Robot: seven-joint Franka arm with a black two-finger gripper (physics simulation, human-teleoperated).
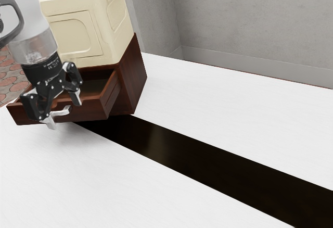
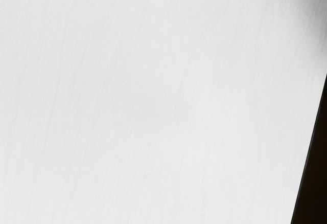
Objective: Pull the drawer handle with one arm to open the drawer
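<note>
My gripper (image 1: pixel 63 110) is at the drawer's front in the exterior view, its two fingers spread well apart. One fingertip is low beside the pale metal handle (image 1: pixel 64 111), and the other stands higher, against the dark red-brown front panel. The handle lies between the spread fingers; I cannot tell whether either touches it. The wooden drawer (image 1: pixel 96 109) is pulled out of its cabinet (image 1: pixel 133 74), with part of its inside visible behind my hand.
A cream-coloured crate (image 1: pixel 99 30) sits on top of the cabinet. The white table (image 1: pixel 218 113) has a long dark strip (image 1: pixel 182 152) across it. In the wrist view, the white tabletop (image 2: pixel 153 101) lies beside the edge of a dark area (image 2: pixel 314 183).
</note>
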